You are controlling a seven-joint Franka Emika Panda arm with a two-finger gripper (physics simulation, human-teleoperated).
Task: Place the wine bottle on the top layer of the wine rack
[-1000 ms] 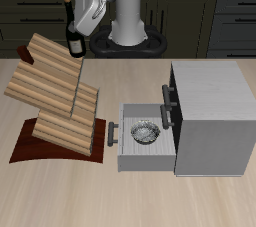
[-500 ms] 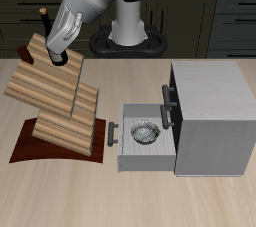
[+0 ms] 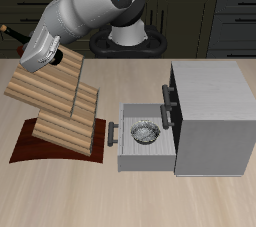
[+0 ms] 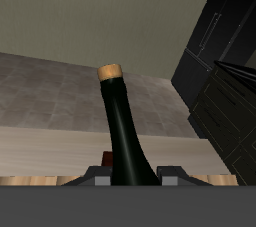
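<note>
Gripper [image 3: 42, 51] first, exterior view: my arm reaches out from the base at the back of the table and my hand sits right over the upper end of the wine rack [image 3: 55, 106], fingers pinched on the wine bottle [image 3: 30, 43]. Most of the bottle is hidden behind my hand here; only the dark bottom end and the thin neck show, the neck poking out past the hand toward the edge of the view, tilted nearly flat, with the small cap at its tip. Whether the bottle body touches the top tier I cannot tell from this view. The rack itself is a leaning stack of ribbed light wooden tiers on a dark reddish-brown curved base [image 3: 30, 143], standing on the wooden table [image 3: 140, 196]. Well apart from the rack stands a grey cabinet [image 3: 215, 111] with its drawer [image 3: 140, 149] pulled out toward the rack; a small metallic bowl-like item [image 3: 145, 131] lies inside the drawer. Wrist view: the bottle [image 4: 128, 136] runs straight away from my hand, dark glossy glass narrowing to a long neck with a yellowish cap [image 4: 108, 70] at the far end. My fingers [image 4: 88, 178] show as grey pads pressed against either side of the bottle's body. A strip of light wood shows just under them. Beyond the bottle lie a pale tiled floor and dark cabinetry [image 4: 225, 61].
</note>
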